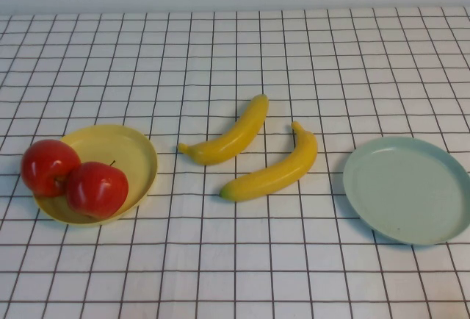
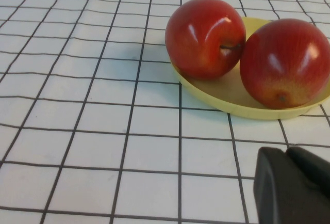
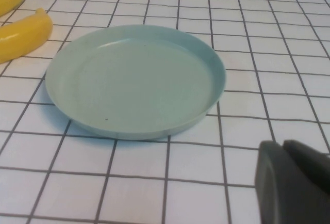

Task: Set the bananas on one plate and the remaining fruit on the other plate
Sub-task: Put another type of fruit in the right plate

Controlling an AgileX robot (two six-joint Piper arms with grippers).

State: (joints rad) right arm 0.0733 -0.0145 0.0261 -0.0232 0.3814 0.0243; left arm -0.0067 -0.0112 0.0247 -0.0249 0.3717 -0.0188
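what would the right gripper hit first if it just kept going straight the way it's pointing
Probably the mint-green plate, which lies empty right ahead of the right gripper in its wrist view; depth is unclear. The bananas lie beyond, off to one side.

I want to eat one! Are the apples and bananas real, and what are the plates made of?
Probably not real. The apples shine like glossy plastic, and the bananas look smooth, spotless plastic. The yellow plate and green plate look like matte plastic. The left claw and right claw hang near the table.
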